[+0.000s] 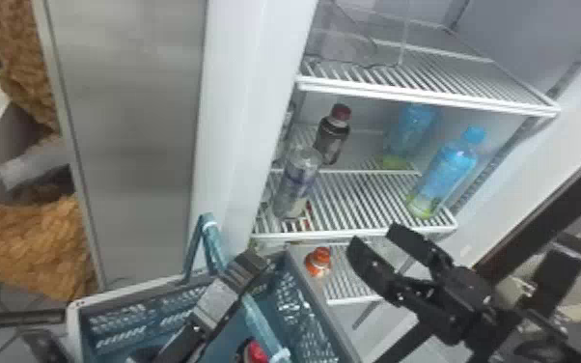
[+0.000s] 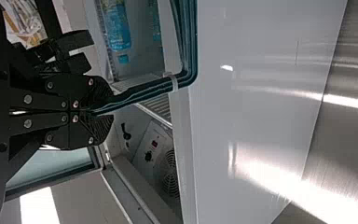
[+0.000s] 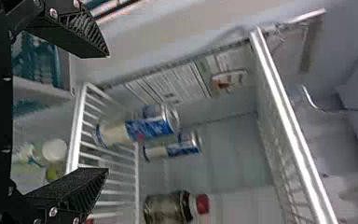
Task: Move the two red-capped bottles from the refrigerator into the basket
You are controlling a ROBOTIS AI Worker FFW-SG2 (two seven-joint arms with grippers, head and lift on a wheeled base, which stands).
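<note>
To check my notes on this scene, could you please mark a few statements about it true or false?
1. The left gripper holds the basket's handle. True.
2. The right gripper is shut on a bottle. False: it is open and holds nothing.
3. A dark bottle with a red cap stands in the refrigerator. True.
4. Both blue bottles lie in the basket. False: they stand on a refrigerator shelf.

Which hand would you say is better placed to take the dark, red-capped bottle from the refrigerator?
Probably the right hand: it is open, by the shelves, while the left hand grips the basket handle.
</note>
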